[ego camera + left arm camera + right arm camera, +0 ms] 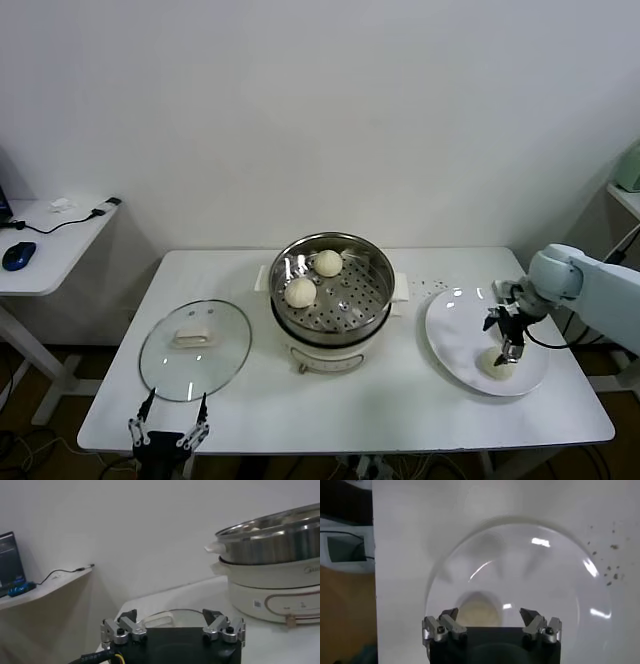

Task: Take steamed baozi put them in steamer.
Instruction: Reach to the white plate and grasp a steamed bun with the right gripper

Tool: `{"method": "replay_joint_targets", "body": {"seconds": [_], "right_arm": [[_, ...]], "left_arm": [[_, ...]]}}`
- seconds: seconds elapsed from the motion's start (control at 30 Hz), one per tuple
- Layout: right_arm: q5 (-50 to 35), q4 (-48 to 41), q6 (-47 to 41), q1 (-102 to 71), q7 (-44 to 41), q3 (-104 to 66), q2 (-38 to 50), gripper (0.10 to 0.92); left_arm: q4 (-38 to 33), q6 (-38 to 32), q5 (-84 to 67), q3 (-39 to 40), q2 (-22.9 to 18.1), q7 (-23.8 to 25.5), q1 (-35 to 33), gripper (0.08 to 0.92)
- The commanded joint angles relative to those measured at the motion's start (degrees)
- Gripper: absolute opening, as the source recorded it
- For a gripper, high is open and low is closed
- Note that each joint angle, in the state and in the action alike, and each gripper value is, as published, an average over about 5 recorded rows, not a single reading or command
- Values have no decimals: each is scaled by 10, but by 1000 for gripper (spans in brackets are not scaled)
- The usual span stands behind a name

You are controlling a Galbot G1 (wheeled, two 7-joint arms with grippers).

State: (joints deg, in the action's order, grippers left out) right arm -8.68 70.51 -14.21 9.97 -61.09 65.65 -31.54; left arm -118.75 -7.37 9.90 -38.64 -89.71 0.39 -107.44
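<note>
While the right claw hangs with its fingers apart just over the one baozi left on the white plate, the head view counts two more buns already on the perforated tray of the steamer: one toward the robot's left, one farther back. That makes three buns in sight, one plate, one steamer, and one glass lid lying flat on the table. The soft bun could dent if pinched hard, or skid across the glossy plate if the fingers land off-centre.

From the left wrist, the left claw waits spread wide and empty at the near table edge, the lid just ahead and the steamer beyond; it seems idle.

From the right wrist, the bun sits nearer one finger than the other, so I'd judge a lopsided close might push it aside rather than catch it.
</note>
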Motion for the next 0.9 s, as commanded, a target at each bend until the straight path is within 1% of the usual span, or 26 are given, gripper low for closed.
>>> {"method": "replay_joint_targets", "body": {"seconds": [0.03, 0.47, 0.73, 0.9], "right_arm": [[53, -25, 6, -92, -1, -72, 9, 823], [56, -54, 12, -88, -2, -76, -19, 817], [56, -64, 20, -75, -6, -67, -28, 684], [52, -65, 27, -66, -11, -63, -29, 641]], "left_arm": [[3, 0, 2, -1, -1, 0, -1, 823], [5, 0, 1, -2, -3, -2, -6, 823], [6, -1, 2, 0, -3, -4, -8, 823], [7, -2, 3, 1, -4, -4, -9, 823]]}}
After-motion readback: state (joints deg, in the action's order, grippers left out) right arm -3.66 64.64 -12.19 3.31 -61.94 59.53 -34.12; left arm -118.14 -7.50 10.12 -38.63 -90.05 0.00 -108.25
